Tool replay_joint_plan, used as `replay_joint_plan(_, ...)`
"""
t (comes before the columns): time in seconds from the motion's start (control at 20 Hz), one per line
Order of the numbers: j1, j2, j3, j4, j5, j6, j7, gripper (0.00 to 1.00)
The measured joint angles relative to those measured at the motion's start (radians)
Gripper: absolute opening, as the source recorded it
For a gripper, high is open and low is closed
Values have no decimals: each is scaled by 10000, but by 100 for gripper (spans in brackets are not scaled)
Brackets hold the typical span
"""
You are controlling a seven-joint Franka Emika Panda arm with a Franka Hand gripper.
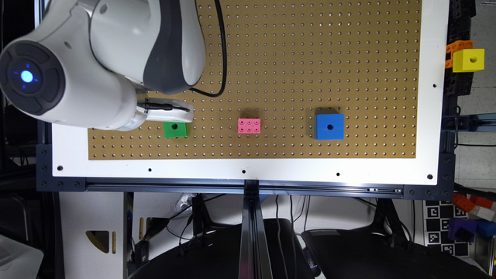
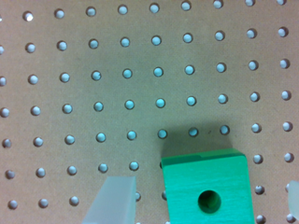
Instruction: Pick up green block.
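Exterior view: brown pegboard (image 1: 294, 58) in a white frame (image 1: 432, 116), with three pieces in a rough row near the frame's lower edge. Landmark is the pink studded brick (image 1: 249, 126), mid-row. The green block (image 1: 175, 129) sits flat on the board toward the exterior view's left of the pink brick, well apart from it, round dark hole facing up. The blue cube (image 1: 329, 126) sits toward the exterior view's right of the pink brick, also well apart, and looks a little larger than the green block. A yellow cube (image 1: 469, 60) is off the board, past the white frame, far to the right of the pink brick and higher in the picture.

The white arm (image 1: 97, 58) fills the upper left corner. Its gripper (image 1: 170, 112) shows as a white part just above the green block's far edge, on the same side of the pink brick as the block. A black cable (image 1: 223, 46) loops down beside the arm.

Wrist view: the green block (image 2: 208, 186) lies on the pegboard (image 2: 140, 70), hole visible. One pale translucent fingertip (image 2: 114, 200) shows just beside one side of the block with a thin gap; another (image 2: 293, 200) shows at the picture's edge beyond the other side, with bare board between it and the block. The fingers are spread apart, the block still below them, neither pad touching it.
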Motion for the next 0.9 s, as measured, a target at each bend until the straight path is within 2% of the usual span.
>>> replay_joint_plan(0.3,30,21,106,138,0,-2,1,100)
replay_joint_plan(0.5,44,498,110,199,0,332,1,100)
replay_joint_plan(0.7,45,798,110,461,0,369,1,100)
replay_joint_plan(0.9,45,1132,110,487,0,576,1,100)
